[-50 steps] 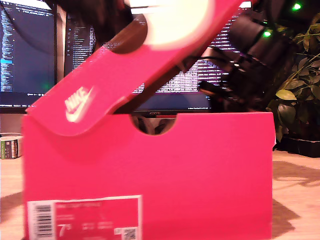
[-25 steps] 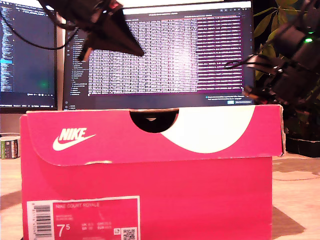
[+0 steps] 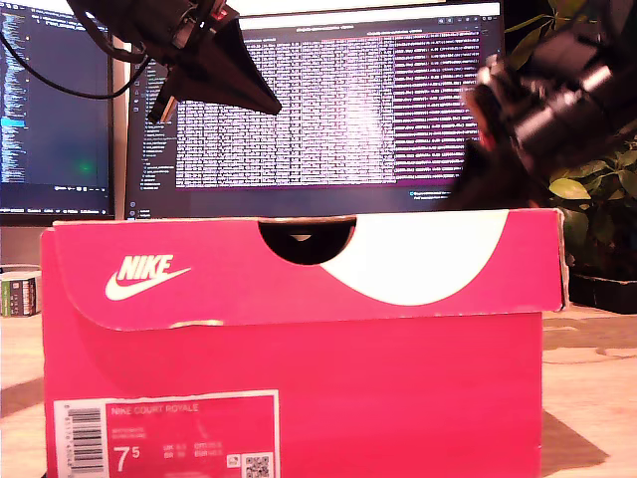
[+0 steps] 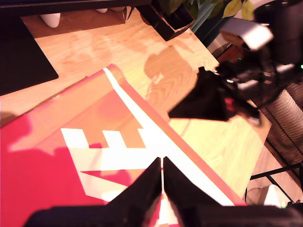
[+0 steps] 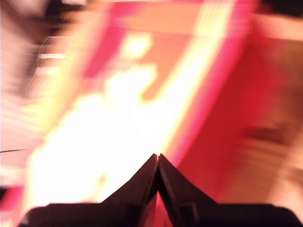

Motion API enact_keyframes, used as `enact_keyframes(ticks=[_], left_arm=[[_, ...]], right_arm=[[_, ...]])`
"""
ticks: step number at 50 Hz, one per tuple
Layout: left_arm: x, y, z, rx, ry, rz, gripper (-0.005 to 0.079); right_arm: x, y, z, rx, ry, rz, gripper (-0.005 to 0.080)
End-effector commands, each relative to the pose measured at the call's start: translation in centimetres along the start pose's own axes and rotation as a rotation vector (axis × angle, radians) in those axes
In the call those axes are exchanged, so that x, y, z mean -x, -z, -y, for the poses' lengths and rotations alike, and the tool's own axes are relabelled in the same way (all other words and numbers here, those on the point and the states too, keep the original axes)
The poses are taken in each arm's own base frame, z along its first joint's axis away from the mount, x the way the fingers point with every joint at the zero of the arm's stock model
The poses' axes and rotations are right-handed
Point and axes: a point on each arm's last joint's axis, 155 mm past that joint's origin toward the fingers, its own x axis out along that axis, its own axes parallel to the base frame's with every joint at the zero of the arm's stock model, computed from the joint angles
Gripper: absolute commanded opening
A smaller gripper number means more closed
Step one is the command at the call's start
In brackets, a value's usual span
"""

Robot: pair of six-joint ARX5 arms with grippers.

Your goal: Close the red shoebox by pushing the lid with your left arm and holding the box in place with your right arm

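Red box (image 3: 299, 398) sits on the wood desk (image 3: 597, 398), lid (image 3: 299, 269) flat down on it.

Exterior view: the lid was tilted up 1.0 s ago, was already down 0.5 s ago, and has not moved since. My first gripper (image 3: 276, 104) hangs above the lid toward this view's left, jaws together, clear of the box, about where it was 0.5 s ago. My second gripper (image 3: 470, 191) at this view's right has dropped closer to the lid's back edge and is motion-blurred; contact can't be told here. Monitors (image 3: 378, 110) stand behind.

First wrist view: shows what the exterior view can't, the lid top with its white print. My first gripper (image 4: 162, 161) is closed on nothing. My second gripper (image 4: 171, 114) is also closed, over the lid's far edge.

Second wrist view: heavy blur, only red and white lid below; jaws together (image 5: 157, 156), nothing held.
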Motion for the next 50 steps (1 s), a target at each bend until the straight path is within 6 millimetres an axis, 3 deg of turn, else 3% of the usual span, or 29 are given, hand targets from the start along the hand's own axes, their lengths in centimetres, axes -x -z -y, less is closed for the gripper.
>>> enact_keyframes(ticks=[1,17,32,42,50], left_arm=[[0.7,-0.6,0.8,-0.027,0.005,0.023,-0.0019],[0.7,-0.3,0.7,-0.017,0.003,0.009,-0.0019],[0.7,-0.2,0.7,-0.032,0.002,0.007,-0.0019],[0.9,-0.3,0.6,-0.073,-0.008,0.012,-0.0019],[1.6,-1.2,-1.3,-0.131,-0.145,0.044,-0.0019]], right_arm=[[0.3,-0.7,-1.4,0.018,-0.042,0.015,-0.0012],[-0.9,1.6,-1.3,0.021,0.015,-0.075,-0.0013],[-2.9,4.0,-0.2,0.173,0.183,-0.193,-0.0012],[-3.1,2.3,-0.6,0.233,0.178,-0.133,-0.0013],[-0.8,-1.2,-0.3,0.304,0.259,-0.017,-0.0013]])
